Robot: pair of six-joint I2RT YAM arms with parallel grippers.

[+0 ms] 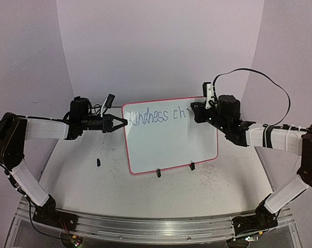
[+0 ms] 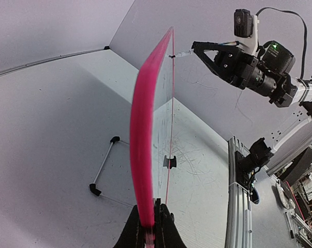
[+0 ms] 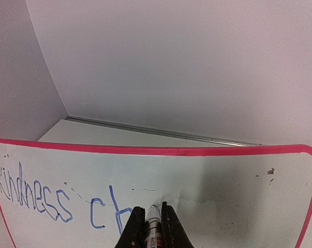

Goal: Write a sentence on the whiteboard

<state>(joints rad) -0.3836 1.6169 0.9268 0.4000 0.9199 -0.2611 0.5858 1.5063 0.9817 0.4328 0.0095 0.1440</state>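
whiteboard (image 1: 171,144): we see it standing on its long lower edge mid-table, between the two arms. The writing face is toward the arm bases, with a pink-red frame all round.
feet: two black clip feet (image 1: 158,173) on the bottom edge, resting on the table (image 1: 83,175).
sentence (image 1: 158,116): blue handwriting along the top of the board. We read "Kindness ch".
left gripper (image 1: 123,123): jaws pinched on the board's left edge, near the top corner. In its wrist view the frame runs edge-on, up from between the fingers.
right gripper (image 1: 194,113): jaws clamped on a marker (image 3: 154,230), barrel between the fingers, tip forward.
marker tip: at the board face, right by the "h". We can't confirm contact.
loose bit (image 1: 98,162): small black piece on the table, left of the board's lower corner. We can't tell what it is.
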